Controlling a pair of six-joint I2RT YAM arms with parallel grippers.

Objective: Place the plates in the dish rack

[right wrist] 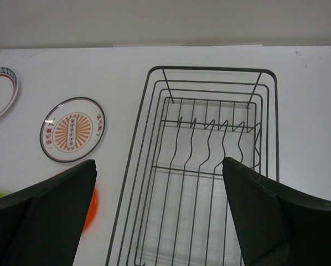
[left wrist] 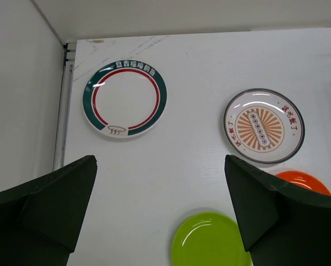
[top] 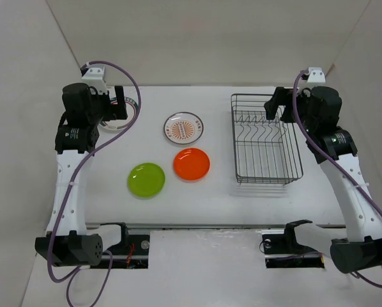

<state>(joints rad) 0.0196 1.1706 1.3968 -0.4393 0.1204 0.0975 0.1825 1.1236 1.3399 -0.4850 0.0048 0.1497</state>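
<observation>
Four plates lie flat on the white table. The lime green plate [top: 145,180] and the orange plate [top: 191,164] are near the middle. The sunburst plate [top: 183,126] is behind them. The green-rimmed plate [left wrist: 124,98] lies at the far left and is mostly hidden under my left gripper [top: 117,103] in the top view. The black wire dish rack [top: 234,135] stands at the right with no plates in it. My left gripper [left wrist: 159,160] is open, empty and raised above the table. My right gripper [top: 274,102] is open and empty above the rack's far end [right wrist: 210,68].
White walls close in the table at the back and both sides. The left arm's purple cable [top: 135,96] loops over the far-left corner near the green-rimmed plate. Both arm bases sit at the near edge.
</observation>
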